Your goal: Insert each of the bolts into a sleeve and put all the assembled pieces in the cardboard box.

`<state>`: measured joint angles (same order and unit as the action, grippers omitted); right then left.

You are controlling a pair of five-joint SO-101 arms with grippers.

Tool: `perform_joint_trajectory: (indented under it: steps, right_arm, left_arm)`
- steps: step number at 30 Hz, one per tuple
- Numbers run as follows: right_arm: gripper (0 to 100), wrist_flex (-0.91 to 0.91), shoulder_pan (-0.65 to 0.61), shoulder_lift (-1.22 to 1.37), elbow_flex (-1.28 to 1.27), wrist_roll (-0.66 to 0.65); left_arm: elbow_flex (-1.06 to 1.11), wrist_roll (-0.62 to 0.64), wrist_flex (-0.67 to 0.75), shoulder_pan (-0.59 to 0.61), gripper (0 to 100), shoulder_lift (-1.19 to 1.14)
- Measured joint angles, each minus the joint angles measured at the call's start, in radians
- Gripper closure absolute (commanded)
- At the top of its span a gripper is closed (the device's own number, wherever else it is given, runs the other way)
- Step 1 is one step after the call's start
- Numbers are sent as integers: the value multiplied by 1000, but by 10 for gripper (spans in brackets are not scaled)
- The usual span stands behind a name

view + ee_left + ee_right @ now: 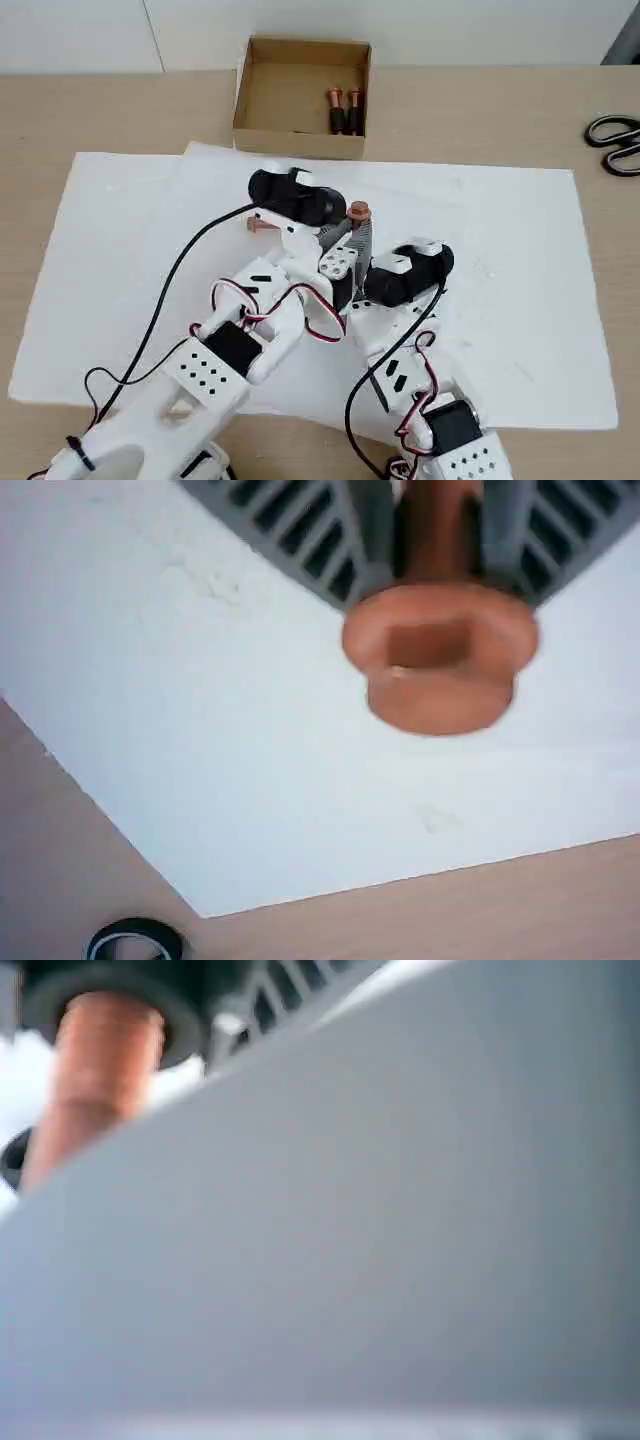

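**Left hand clamps a copper bolt over the paper**

I see my left hand point(350, 236) closed on a copper bolt point(359, 212), mid-sheet, on the arms' side of the cardboard box point(300, 143). In the left wrist view, grey ribbed fingers point(290, 530) pinch the shank from both sides. The flanged hex head sticks out past them. In the right wrist view the shank is finely threaded and runs out of a black round collar point(35, 1005); I can't tell if that is a sleeve.

My right hand point(343, 268) sits tucked just under the left one, with a white plastic body and a black motor behind it. I cannot tell how far its fingers are open or what they hold. A smooth grey surface sits right against its lens.

A second bolt point(260, 224), same copper, lies flat on the paper just beside the left arm's black motor.

The box is open-topped, brown and square. Two assembled pieces point(344, 112) lie side by side near its right wall in the high view, with copper heads toward the back and black sleeves toward the front.

The paper sheet point(520, 300) is white and slightly crinkled, on a pale wood-grain tabletop point(60, 110). Black-handled scissors point(612, 142) lie at the tabletop's right edge, well apart.
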<state>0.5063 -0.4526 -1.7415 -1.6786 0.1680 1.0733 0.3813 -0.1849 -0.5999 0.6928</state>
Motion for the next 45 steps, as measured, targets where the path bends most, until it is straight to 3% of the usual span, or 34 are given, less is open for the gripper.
perform_joint_trajectory:
  steps: [6,14,28,34,45]
  right_arm:
    - [995,0,0,0,0,0]
    - [995,0,0,0,0,0]
    - [995,0,0,0,0,0]
    - [995,0,0,0,0,0]
    - [995,0,0,-2,0,0]
  left_arm:
    - [0,-18,0,-3,994,0]
    - [-78,-18,-149,-3,994,0]
    - [-95,-18,-215,-3,989,0]
    - [-95,-18,-233,-2,862,0]
    - [-95,-18,-238,-3,732,0]
